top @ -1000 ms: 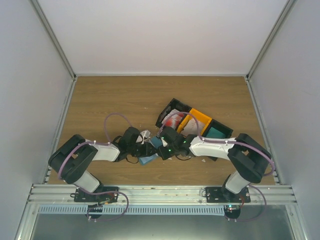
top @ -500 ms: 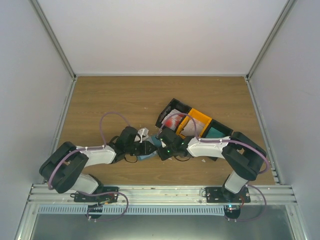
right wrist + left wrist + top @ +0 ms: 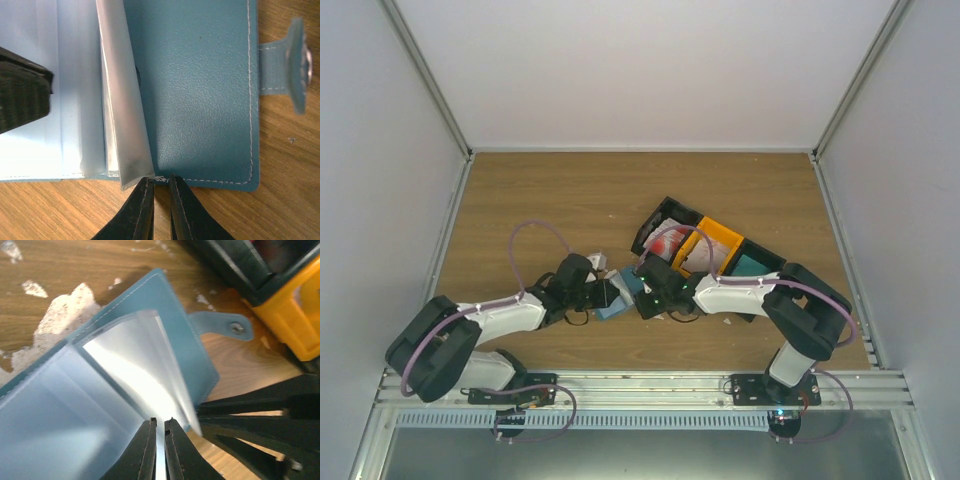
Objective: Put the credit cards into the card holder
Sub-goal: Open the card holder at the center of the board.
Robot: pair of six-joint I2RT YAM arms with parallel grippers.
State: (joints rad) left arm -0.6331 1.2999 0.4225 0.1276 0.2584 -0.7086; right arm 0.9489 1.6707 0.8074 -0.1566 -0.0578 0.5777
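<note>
Centrally, card holder lies open on table, between both grippers. Left gripper: jaws almost closed, empty, above the holder. Right gripper: jaws almost closed over the holder's stitched edge.

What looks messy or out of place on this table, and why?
Torn white scraps lie scattered on the wooden table beside the open blue card holder; they look like debris, not part of the job. The black and orange trays also sit slanted to the table edges.
</note>
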